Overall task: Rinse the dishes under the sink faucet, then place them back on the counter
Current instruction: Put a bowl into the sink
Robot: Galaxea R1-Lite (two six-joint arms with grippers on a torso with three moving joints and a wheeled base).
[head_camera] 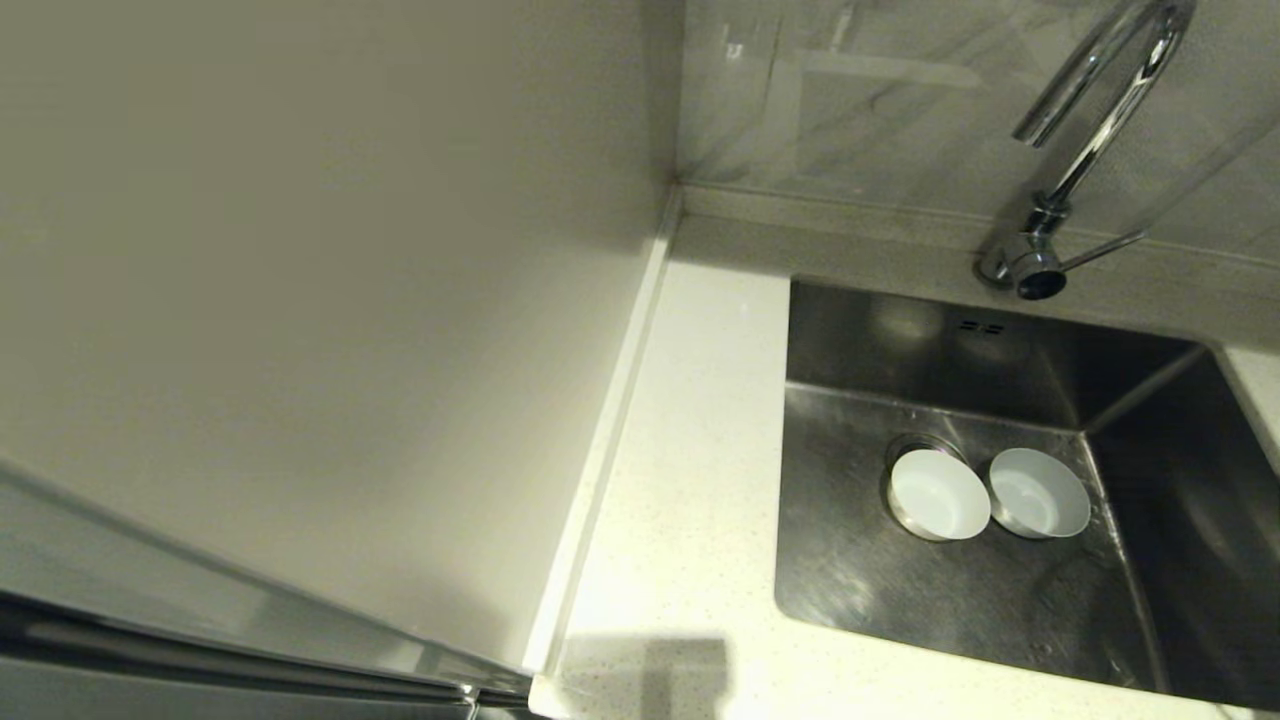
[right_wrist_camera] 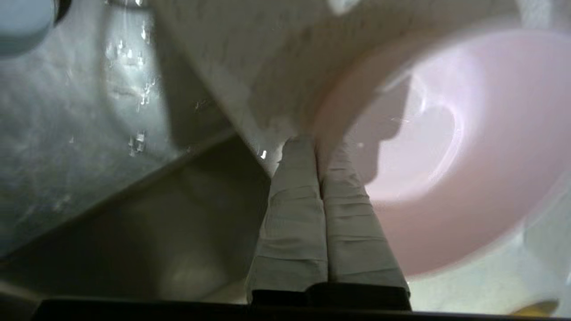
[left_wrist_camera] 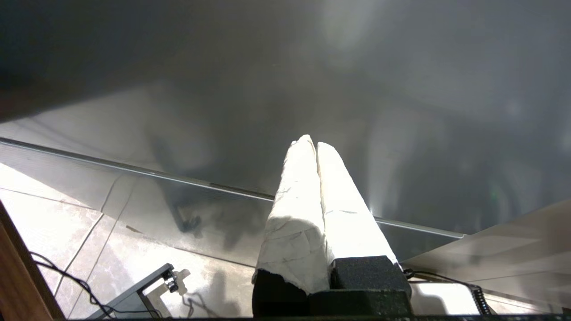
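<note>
Two bowls stand side by side on the floor of the sink (head_camera: 960,610). The white bowl (head_camera: 937,494) is on the left and partly covers the drain strainer (head_camera: 912,444). To its right is the mint-white bowl (head_camera: 1040,492). The chrome faucet (head_camera: 1100,110) arches over the basin's back right, its thin lever (head_camera: 1105,248) sticking out sideways. Neither arm shows in the head view. In the right wrist view my right gripper (right_wrist_camera: 317,145) is shut on the rim of the pink bowl (right_wrist_camera: 446,156), over the speckled counter (right_wrist_camera: 250,58) beside the basin. My left gripper (left_wrist_camera: 314,142) is shut and empty, parked away from the sink.
A wide strip of counter (head_camera: 680,520) lies left of the basin, bounded by a plain wall panel (head_camera: 330,300) and a low raised back edge (head_camera: 850,215). Water droplets cling to the sink wall (right_wrist_camera: 134,89). The left wrist view faces a steel panel (left_wrist_camera: 401,111) and a tiled floor (left_wrist_camera: 53,214).
</note>
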